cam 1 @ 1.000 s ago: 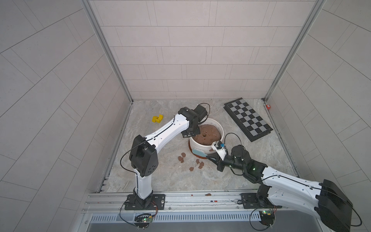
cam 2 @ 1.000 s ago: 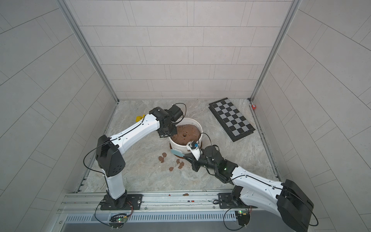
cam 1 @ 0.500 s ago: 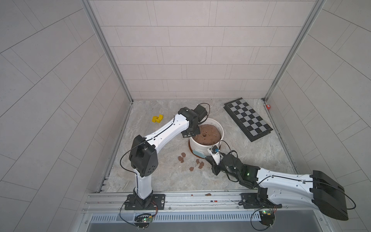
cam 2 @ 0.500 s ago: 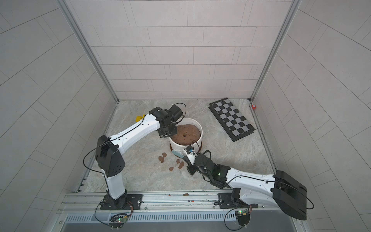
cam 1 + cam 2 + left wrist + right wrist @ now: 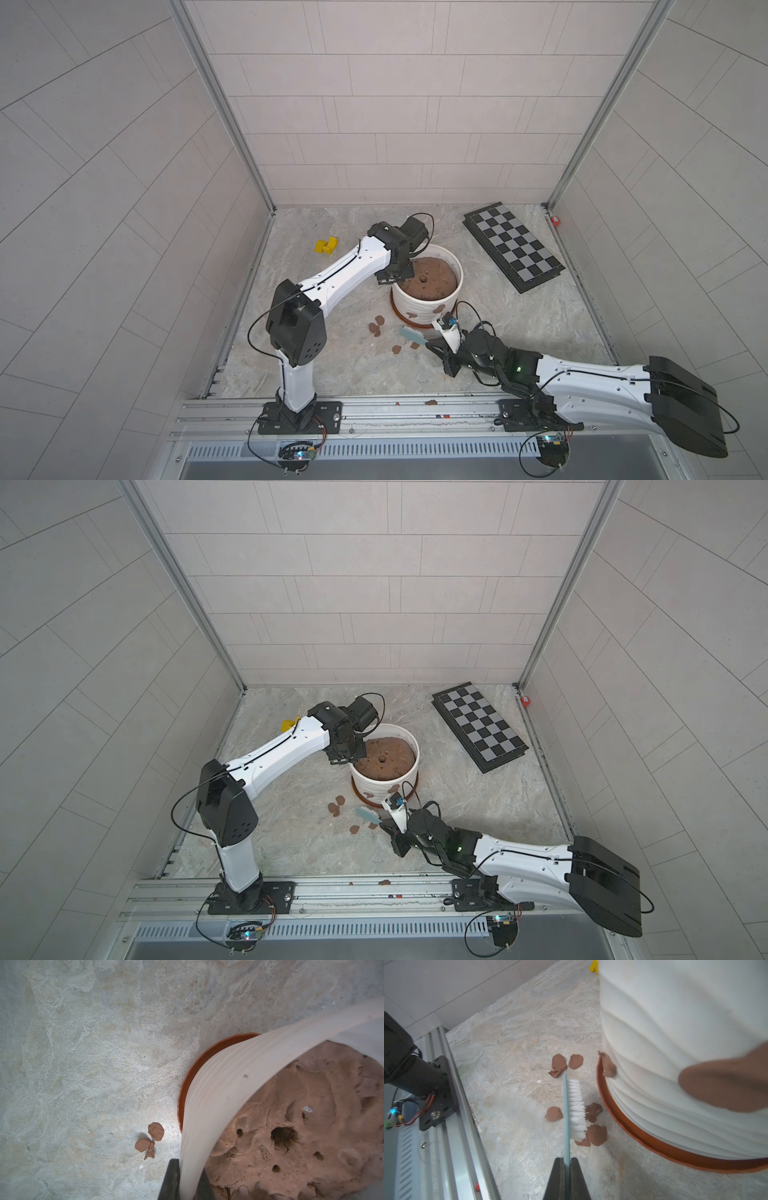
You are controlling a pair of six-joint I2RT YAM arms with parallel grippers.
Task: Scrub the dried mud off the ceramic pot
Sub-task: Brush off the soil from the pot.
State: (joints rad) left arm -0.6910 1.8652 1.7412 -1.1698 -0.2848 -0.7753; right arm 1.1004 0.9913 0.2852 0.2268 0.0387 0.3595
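Now your left gripper [image 5: 188, 1174] pinches the pot [image 5: 419, 303] rim at nine o'clock; your right gripper [image 5: 566, 1164] pinches the brush [image 5: 576, 1109] at six, among mud [image 5: 597, 1134].

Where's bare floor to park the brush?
Bare: floor between pot and chessboard, plus the back strip behind the yellow block. Crowded in front of the pot: mud bits, brush, right fingers.

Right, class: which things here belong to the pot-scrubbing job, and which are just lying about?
Job: ceramic pot, dried mud stuck on its side, brush in the right gripper, left gripper on the pot's rim, saucer.
Lying about: chessboard, yellow blocks.
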